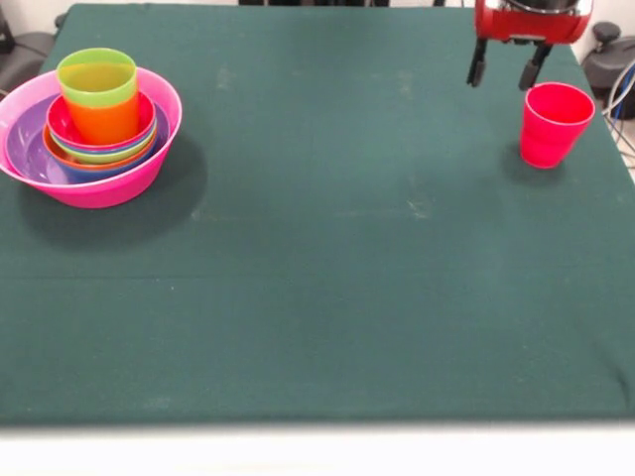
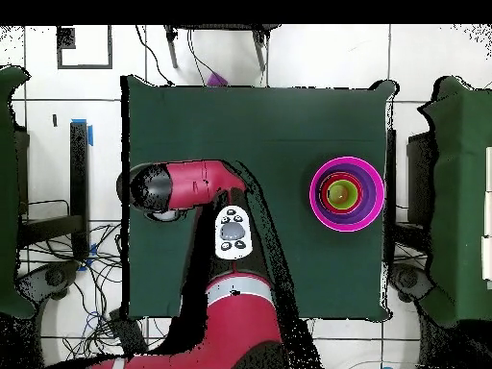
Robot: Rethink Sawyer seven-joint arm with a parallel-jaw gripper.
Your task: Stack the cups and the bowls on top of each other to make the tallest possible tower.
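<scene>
Robot lab; tiled floor (image 2: 317, 58), loose cables (image 2: 67, 279)

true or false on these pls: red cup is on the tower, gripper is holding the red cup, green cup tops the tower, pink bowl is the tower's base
1. The red cup is on the tower. False: it stands alone on the table, far from it.
2. The gripper holds the red cup. False: it is open, above and beside the cup.
3. The green cup tops the tower. True.
4. The pink bowl is the base. True.
</scene>
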